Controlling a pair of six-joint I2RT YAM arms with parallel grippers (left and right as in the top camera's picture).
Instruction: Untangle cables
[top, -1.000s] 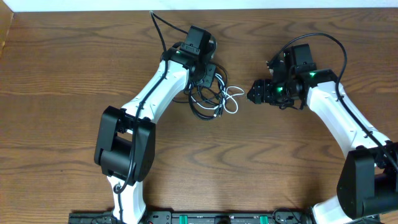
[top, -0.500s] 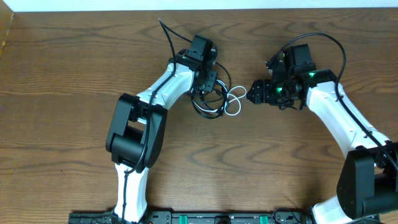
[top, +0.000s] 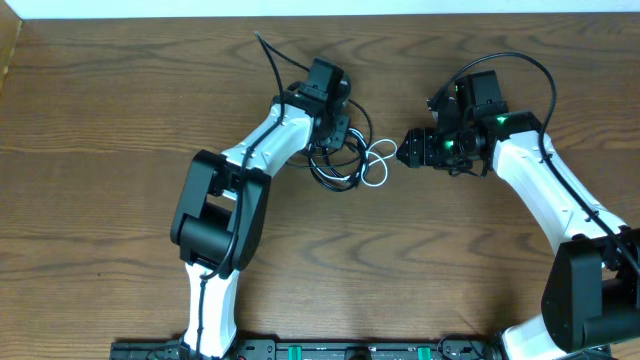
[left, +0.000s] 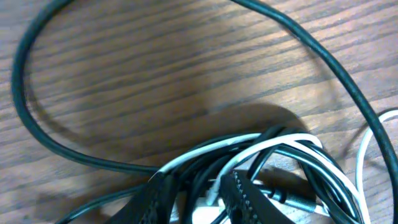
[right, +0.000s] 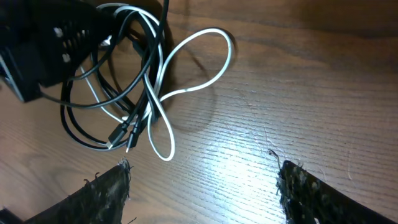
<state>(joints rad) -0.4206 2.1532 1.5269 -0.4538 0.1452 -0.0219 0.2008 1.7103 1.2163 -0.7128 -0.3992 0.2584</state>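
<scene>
- wooden table (top: 120, 150); bare grain that looks fairly smooth, so I expect loose cord to slide over it rather than catch

- left gripper (left: 199, 198); its fingers (left: 241, 194) stand close together at the core of the cable tangle (top: 345, 160), with white and black strands running between the pads; whether it is clamped on the knot, and how firmly, I cannot tell

- right gripper (right: 202, 196); jaws spread wide and holding nothing; the tangle lies just ahead of its tips and toward its left finger, not touching either

- black cable (right: 74, 102); the longer cord, several coils stacked just beyond the left fingers, with one big loop swinging well out ahead of them; thin, light and floppy by the look of it, with some springy set holding the coils; a pull on one strand would likely drag the whole bunch

- white cable (right: 205, 68); shorter, crossing itself in a figure-eight; its open loop lies straight ahead of the right fingers, clear of the black coils; probably the best place to take hold, as a thin cord lying flat calls for a low, square pinch and may slip from the pads

- plug ends (right: 124, 134); small and stiff, lying between the black strands near the right gripper's left finger; likely to snag, so better fed back through a loop than yanked
</scene>
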